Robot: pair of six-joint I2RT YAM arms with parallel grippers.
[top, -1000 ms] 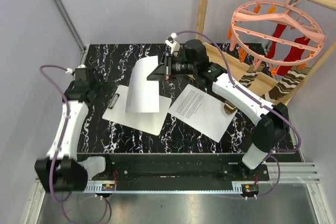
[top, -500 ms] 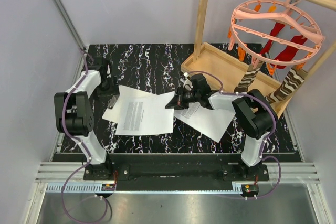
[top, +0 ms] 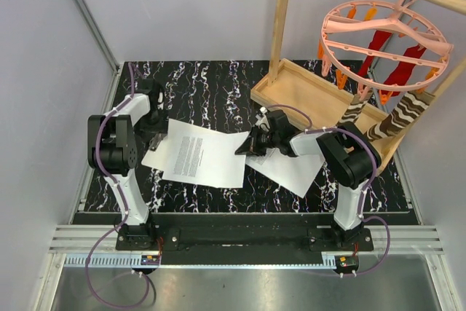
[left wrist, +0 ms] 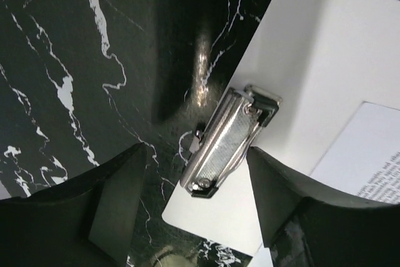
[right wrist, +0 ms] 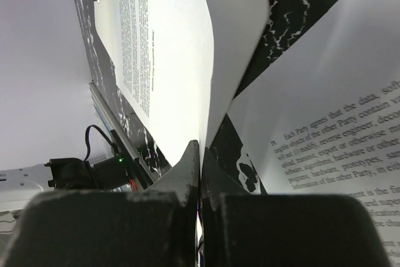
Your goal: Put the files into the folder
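The folder [top: 154,159], a white board with a metal clip [left wrist: 228,142], lies at the left of the table. One file [top: 200,154], a printed sheet, lies on it. My right gripper [top: 249,148] is shut on that sheet's right edge [right wrist: 200,154] and holds it slightly raised; the sheet [right wrist: 156,48] covers the folder [right wrist: 247,17]. A second file [top: 298,171] lies flat under my right arm and shows in the right wrist view [right wrist: 325,123]. My left gripper [left wrist: 200,217] is open, low over the folder [left wrist: 312,60], with a finger on each side of the clip.
A shallow wooden tray [top: 306,92] stands at the back right beside a wooden post [top: 280,20]. A pink round hanger [top: 382,34] with striped socks [top: 400,118] hangs over the right side. The table's metal rail [top: 240,242] runs along the front.
My right gripper has brought the raised sheet down over the folder and still grips its edge. My left arm has come down to the folder's clip.
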